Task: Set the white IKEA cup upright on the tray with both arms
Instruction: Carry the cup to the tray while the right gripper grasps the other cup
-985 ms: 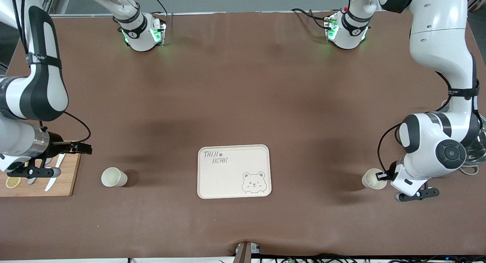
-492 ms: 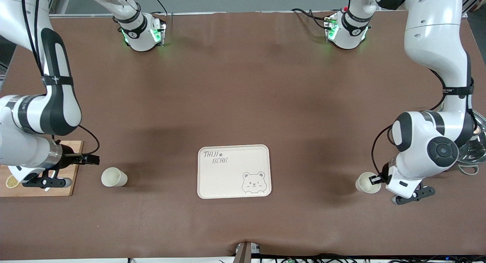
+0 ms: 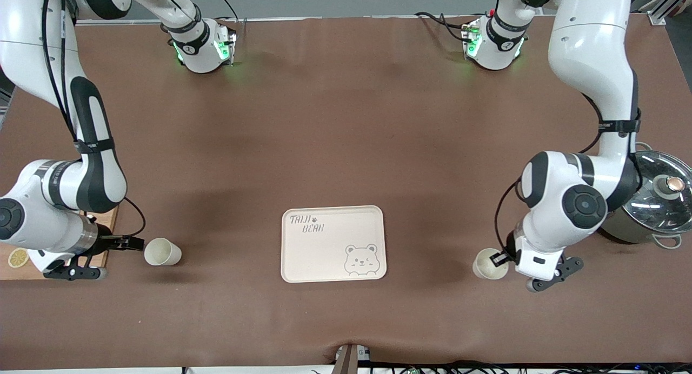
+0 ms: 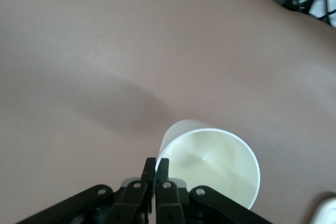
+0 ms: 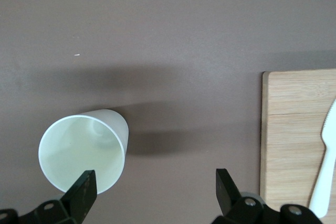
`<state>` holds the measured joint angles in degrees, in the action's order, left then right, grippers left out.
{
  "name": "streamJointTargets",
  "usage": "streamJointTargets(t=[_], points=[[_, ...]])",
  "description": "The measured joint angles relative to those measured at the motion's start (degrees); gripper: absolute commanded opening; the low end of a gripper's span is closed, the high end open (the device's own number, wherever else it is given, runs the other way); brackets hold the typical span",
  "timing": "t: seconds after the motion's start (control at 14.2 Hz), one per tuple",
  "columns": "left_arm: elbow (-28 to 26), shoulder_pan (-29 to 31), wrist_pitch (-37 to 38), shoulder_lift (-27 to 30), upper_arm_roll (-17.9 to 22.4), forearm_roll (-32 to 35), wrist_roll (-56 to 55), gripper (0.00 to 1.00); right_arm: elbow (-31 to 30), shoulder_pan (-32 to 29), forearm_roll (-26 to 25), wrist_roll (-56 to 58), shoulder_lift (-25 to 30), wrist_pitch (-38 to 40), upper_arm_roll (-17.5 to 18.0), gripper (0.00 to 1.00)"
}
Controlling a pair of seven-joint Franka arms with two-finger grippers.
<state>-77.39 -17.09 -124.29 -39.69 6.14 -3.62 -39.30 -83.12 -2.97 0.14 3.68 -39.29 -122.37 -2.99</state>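
Both arms have swung toward the tray point(image 3: 333, 243) since a second ago, the left gripper point(image 3: 496, 259) carrying its cup point(image 3: 488, 264) closer. Its jaws pinch that cup's rim, mouth up. Toward the right arm's end, the other cup point(image 3: 161, 252) stands upright on the table, the right gripper point(image 3: 132, 243) wide open beside it.

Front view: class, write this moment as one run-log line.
left pincer: shut on white cup's rim | right pincer: open, beside second white cup | bear tray: bare
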Motion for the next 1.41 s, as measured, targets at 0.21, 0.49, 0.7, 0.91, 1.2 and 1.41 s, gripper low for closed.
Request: streamJointTargets(t=[0.21,0.49,0.7,0.91,1.2,1.41], points=[[0.63,-2.93,0.1,0.01,-0.05,-1.12,-6.93,0.0,0.01,0.14,0.03,0.0,-1.03,-1.67,0.24,1.0],[1.42,-6.7,0.11,0.01,-0.07,-3.28,-15.11,0.0,0.02,0.18,0.05,0.0,-2.52,-3.51,0.39,1.0],[2.07,-8.87,0.11,0.01,-0.41,-3.34,-19.69,0.0,0.02,0.2,0.23,0.0,-3.34,-3.75,0.43,1.0],[2.27,-11.29,0.09,-0.17,-0.8,-3.34,-23.63,0.0,0.01,0.27,0.61,0.0,-4.69,-4.27,0.54,1.0],[2.4,-14.93,-0.93,-1.76,-0.87,-3.35,-28.04,0.0,0.06,0.88,0.75,0.0,-5.38,-5.09,0.64,0.6],[2.47,-17.28,-2.5,-3.26,-0.88,-3.35,-30.85,0.0,0.12,0.95,1.2,0.0,-5.38,-5.09,0.64,0.3]])
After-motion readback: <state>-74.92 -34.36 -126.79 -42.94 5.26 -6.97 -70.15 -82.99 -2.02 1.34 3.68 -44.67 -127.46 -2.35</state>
